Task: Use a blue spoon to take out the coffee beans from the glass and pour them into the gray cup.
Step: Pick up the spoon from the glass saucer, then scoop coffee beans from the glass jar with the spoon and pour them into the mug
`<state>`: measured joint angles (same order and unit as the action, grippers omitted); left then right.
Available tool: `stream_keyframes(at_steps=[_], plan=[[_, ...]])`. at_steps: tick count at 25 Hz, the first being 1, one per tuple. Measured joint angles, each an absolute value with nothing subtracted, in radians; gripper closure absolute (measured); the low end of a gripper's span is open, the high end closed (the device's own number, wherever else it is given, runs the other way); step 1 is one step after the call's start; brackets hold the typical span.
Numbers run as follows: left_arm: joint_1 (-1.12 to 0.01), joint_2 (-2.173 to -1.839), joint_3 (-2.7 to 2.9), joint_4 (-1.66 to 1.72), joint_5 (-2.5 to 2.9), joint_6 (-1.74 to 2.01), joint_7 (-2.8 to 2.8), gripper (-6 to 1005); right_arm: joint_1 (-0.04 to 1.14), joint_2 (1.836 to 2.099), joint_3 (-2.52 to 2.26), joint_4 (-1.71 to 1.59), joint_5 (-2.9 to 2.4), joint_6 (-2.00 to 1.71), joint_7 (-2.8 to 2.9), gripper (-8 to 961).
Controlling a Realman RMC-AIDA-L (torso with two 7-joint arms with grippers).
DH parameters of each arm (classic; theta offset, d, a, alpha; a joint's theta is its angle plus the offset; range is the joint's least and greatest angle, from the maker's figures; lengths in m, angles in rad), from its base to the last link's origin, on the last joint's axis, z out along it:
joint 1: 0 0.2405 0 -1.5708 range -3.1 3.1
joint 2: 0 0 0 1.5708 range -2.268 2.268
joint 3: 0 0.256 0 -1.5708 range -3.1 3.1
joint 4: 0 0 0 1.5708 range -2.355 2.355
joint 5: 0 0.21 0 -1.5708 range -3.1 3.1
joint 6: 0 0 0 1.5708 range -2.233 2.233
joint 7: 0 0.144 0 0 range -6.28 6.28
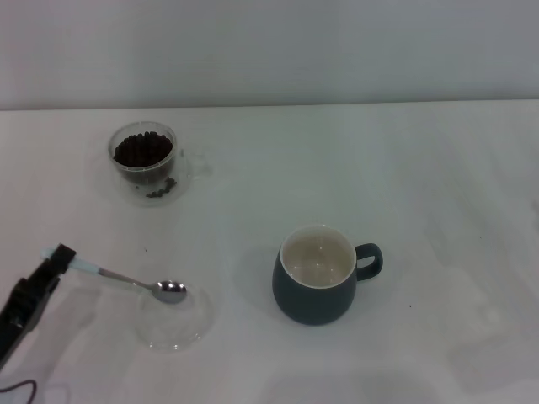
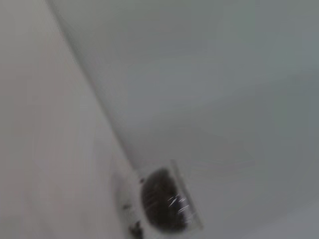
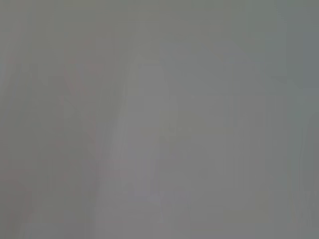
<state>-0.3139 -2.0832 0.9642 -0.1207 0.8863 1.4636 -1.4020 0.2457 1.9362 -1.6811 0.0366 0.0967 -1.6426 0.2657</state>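
Observation:
In the head view my left gripper [image 1: 61, 257] is at the near left, shut on the pale handle end of the blue spoon [image 1: 135, 284]. The spoon's shiny bowl hangs over a flat clear dish [image 1: 174, 322] and looks empty. The glass [image 1: 145, 156] stands at the far left, heaped with dark coffee beans [image 1: 142, 150]; the left wrist view also shows the glass [image 2: 167, 201]. The gray cup [image 1: 318, 276] stands near the middle, its cream inside empty, handle pointing right. My right gripper is out of view.
A few beans [image 1: 160, 189] show below the heap at the base of the glass. The table's far edge meets a pale wall. The right wrist view shows only a blank grey surface.

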Motion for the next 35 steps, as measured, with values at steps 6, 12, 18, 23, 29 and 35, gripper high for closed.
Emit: stream_keyframes(at_steps=[6, 12, 18, 23, 29, 35], plan=[[-0.285, -2.079, 0.962, -0.019, 0.877, 1.476, -1.402, 874, 0.247, 1.937, -1.694, 0.016, 0.090, -1.644, 0.264, 369], [-0.278, -2.057, 0.956, 0.102, 0.851, 1.470, -1.445, 874, 0.249, 1.968, -1.741, -0.011, 0.087, -1.645, 0.201, 370], [-0.296, -2.004, 0.947, 0.178, 0.835, 1.408, -1.582, 874, 0.250, 1.994, -1.829, -0.049, 0.085, -1.654, 0.147, 370], [-0.326, -1.949, 0.945, 0.237, 0.838, 1.365, -1.682, 874, 0.250, 2.004, -1.895, -0.083, 0.077, -1.666, 0.130, 369], [-0.424, -1.874, 0.954, 0.242, 0.869, 1.295, -1.773, 873, 0.259, 2.006, -1.918, -0.135, -0.016, -1.656, 0.126, 369], [-0.494, -1.850, 0.955, 0.277, 0.957, 1.168, -1.834, 873, 0.262, 2.008, -1.920, -0.171, -0.095, -1.643, 0.124, 370]])
